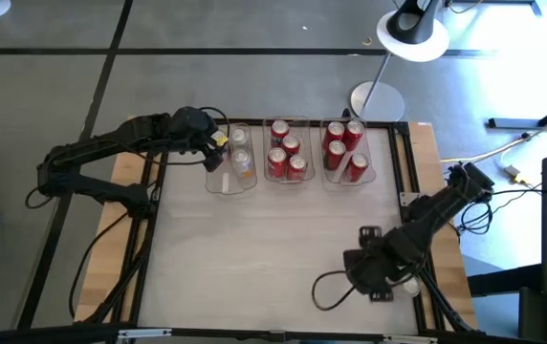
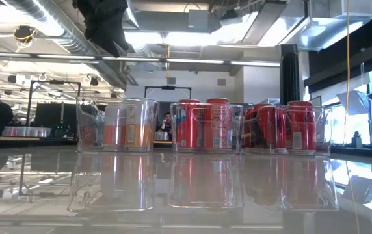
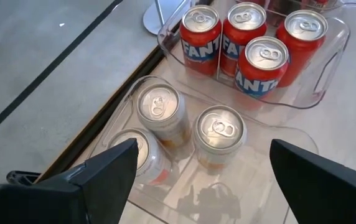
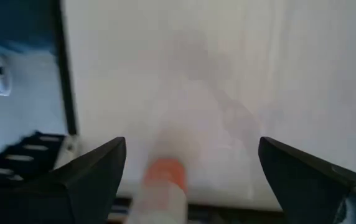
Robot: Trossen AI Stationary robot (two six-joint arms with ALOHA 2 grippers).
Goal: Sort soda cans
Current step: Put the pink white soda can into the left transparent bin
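White table [image 1: 254,258], left hand [image 3: 200,180] spread above 3 silver cans [image 3: 218,134]

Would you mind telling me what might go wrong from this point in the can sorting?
The left pincer hangs open over the left bin, close above its three silver cans; a careless descent could tip one or knock the bin's wall. The right pincer, open near the table's front corner, has a blurred silver-and-orange can standing below and to the side of its fingers; it may be knocked off the edge.

overhead, table-level, two wrist views, bins [image 1: 289,153] shared
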